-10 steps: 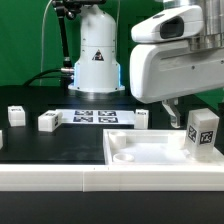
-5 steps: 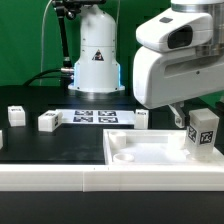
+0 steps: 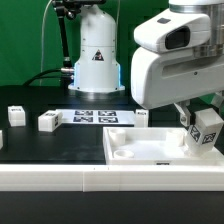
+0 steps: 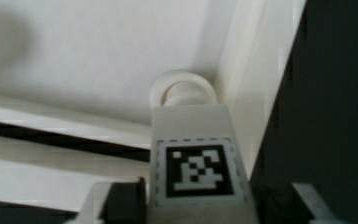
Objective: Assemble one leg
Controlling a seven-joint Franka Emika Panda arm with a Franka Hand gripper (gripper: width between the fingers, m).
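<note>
The leg (image 3: 207,128) tilts above the tabletop (image 3: 150,151), at the exterior view's right.

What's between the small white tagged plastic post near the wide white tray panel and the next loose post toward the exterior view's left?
The thin flat white marker board, tags up, nothing else; seen in the exterior view only.

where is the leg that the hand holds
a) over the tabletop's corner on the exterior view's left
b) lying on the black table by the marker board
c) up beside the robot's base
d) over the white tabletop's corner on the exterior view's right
d: the hand grips the leg, tilted, over the tabletop at its right corner, and the wrist view shows a round socket just beyond it.
</note>
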